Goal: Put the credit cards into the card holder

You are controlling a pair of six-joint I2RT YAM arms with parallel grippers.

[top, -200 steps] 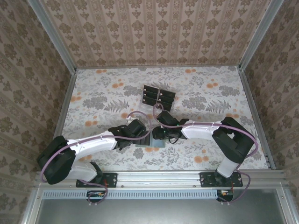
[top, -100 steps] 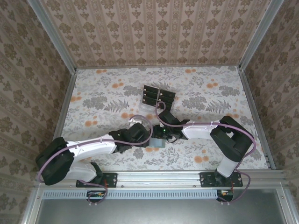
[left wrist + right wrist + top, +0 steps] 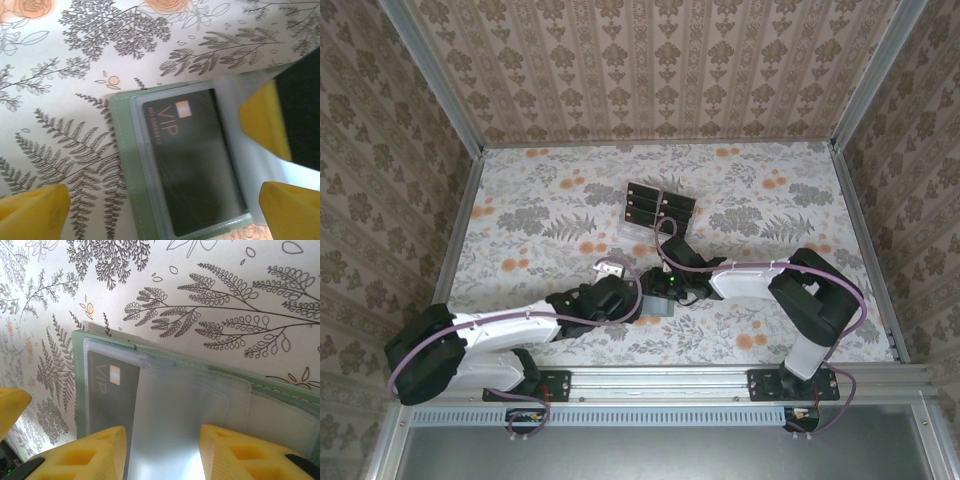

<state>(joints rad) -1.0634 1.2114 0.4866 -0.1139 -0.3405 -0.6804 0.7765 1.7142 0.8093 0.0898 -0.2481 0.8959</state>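
The tabletop (image 3: pixel 520 220) is judged smooth. The card holder (image 3: pixel 125 165), laid flat at centre near the arm bases, may be slid away if it is nudged sideways. More credit cards (image 3: pixel 645 200) are stacked in the clear rack (image 3: pixel 660 212), far of the holder, so more trips are expected. One black VIP card (image 3: pixel 195 165) is seen under the holder's clear sleeve (image 3: pixel 185 410).

The left gripper (image 3: pixel 162 209) is spread wide with nothing held, low over the holder. The right gripper (image 3: pixel 162 450) is half spread, with its fingertips set on the sleeve. Nothing is seen pinched.

Risks:
- The two grippers are crowded together, so a finger clash is possible.
- If the sleeve is let go, the pocket mouth may be covered.
- The seated card may be dragged back out by a passing fingertip.
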